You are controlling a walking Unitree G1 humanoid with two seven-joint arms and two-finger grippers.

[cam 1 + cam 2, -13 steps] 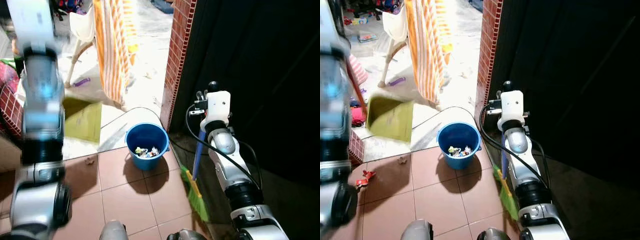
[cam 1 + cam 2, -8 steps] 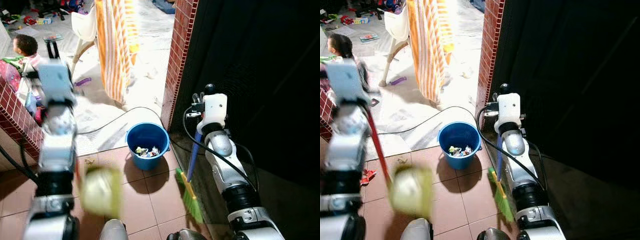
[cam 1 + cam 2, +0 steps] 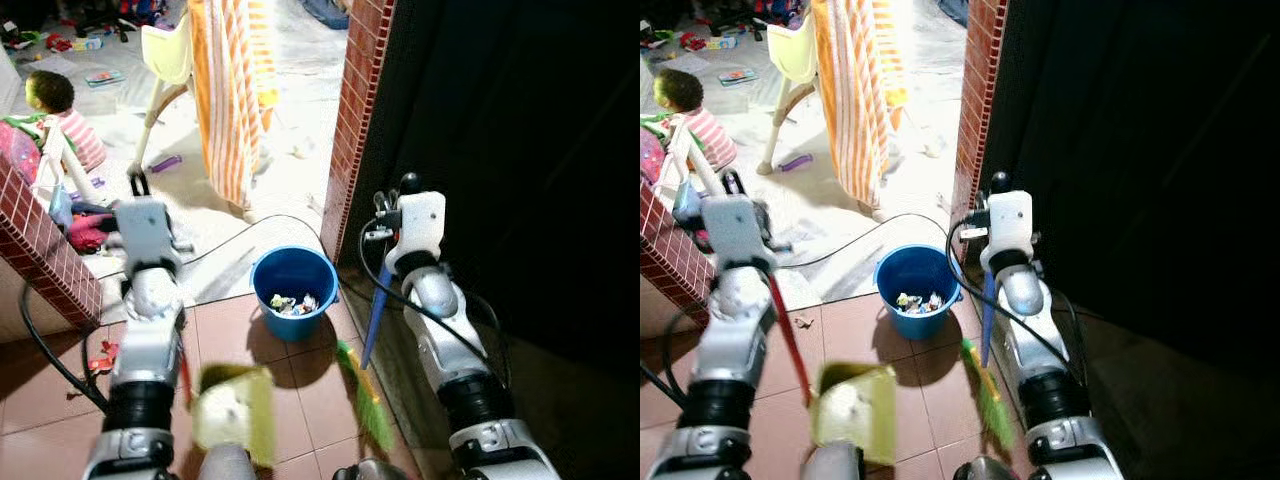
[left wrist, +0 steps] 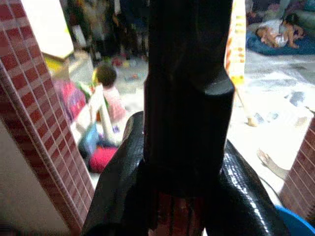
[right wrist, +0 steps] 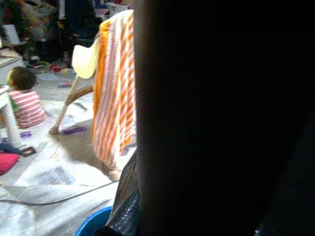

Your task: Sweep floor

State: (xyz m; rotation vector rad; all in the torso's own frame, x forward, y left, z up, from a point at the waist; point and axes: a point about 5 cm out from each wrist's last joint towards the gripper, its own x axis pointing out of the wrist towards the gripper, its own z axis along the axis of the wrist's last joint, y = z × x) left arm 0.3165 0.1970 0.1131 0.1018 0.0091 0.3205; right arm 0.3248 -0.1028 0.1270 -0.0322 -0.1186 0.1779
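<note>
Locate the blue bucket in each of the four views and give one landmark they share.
Left eye view: bucket at centre, on the tiles by the brick pillar.
Right eye view: bucket left of centre, beside the same pillar.
Left wrist view: a blue rim at the bottom right corner.
Right wrist view: a blue rim at the bottom edge.
Shared landmark: the orange striped cloth.

Green dustpan (image 3: 855, 408) hangs low on the left, broom (image 3: 985, 375) right, blue bucket (image 3: 917, 288) between them
</note>
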